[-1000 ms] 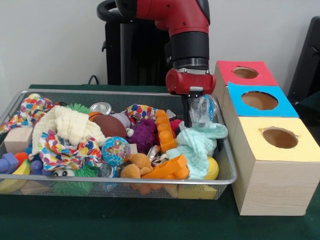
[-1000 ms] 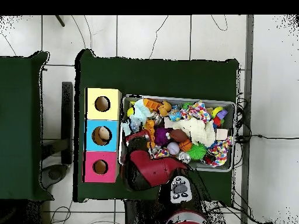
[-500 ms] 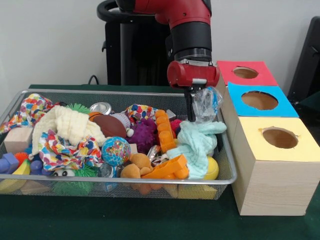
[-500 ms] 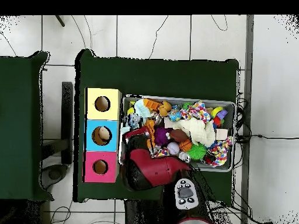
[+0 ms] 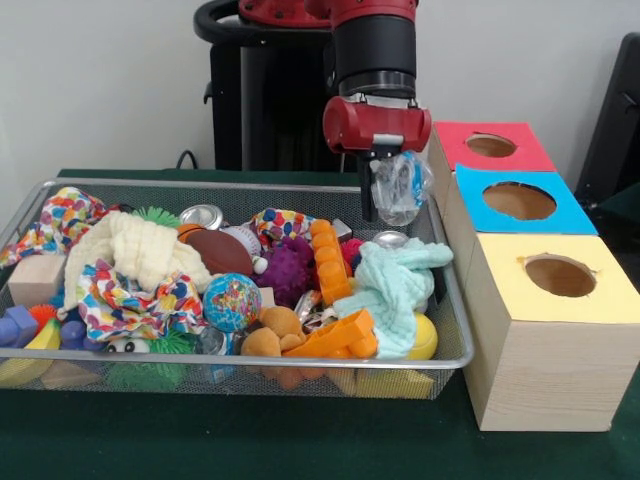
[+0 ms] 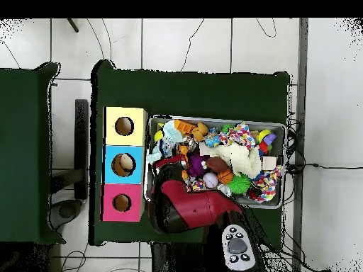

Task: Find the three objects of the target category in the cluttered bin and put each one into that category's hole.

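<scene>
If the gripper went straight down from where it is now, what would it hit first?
Probably the silver can top beside the mint cloth; depth is unclear. The gripper holds a crumpled clear bottle.

The tool (image 5: 385,205) hangs above the bin's (image 5: 452,330) rim with a crumpled clear bottle (image 5: 400,187) shut between its fingers, clear of the clutter below. At 3 o'clock from it in the front view, the red box (image 5: 510,156), blue box (image 5: 560,212) and yellow box (image 5: 590,300) stand in a row just beside the bin, each top hole open. Directly under the tool a mint cloth (image 5: 392,285) heaps highest; at 9 o'clock toys pack the bin. The green surface (image 5: 300,440) at 6 o'clock lies bare.
</scene>
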Robot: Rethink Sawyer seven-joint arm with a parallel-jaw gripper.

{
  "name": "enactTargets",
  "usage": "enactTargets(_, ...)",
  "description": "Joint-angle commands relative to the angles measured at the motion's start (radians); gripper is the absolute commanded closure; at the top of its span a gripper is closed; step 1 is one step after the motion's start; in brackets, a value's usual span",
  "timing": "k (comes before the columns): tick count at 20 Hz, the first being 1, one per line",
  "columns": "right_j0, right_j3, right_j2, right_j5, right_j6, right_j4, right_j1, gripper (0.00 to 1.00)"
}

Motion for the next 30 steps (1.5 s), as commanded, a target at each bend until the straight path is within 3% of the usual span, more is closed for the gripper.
enactTargets(1, -0.047, 0.047, 0.163, 0.215, 0.158, 0.015, -0.062, 1.00)
enactTargets(6, -0.048, 0.061, 0.176, 0.241, 0.156, 0.008, -0.060, 1.00)
enactTargets(14, -0.100, 0.114, 0.254, 0.319, 0.156, 0.030, -0.139, 1.00)
enactTargets(18, -0.050, 0.124, 0.220, 0.313, 0.169, 0.050, -0.141, 1.00)
enactTargets(23, 0.005, 0.128, 0.199, 0.386, 0.168, 0.103, -0.160, 1.00)
enactTargets(30, 0.071, 0.102, 0.152, 0.460, 0.151, 0.131, -0.096, 1.00)
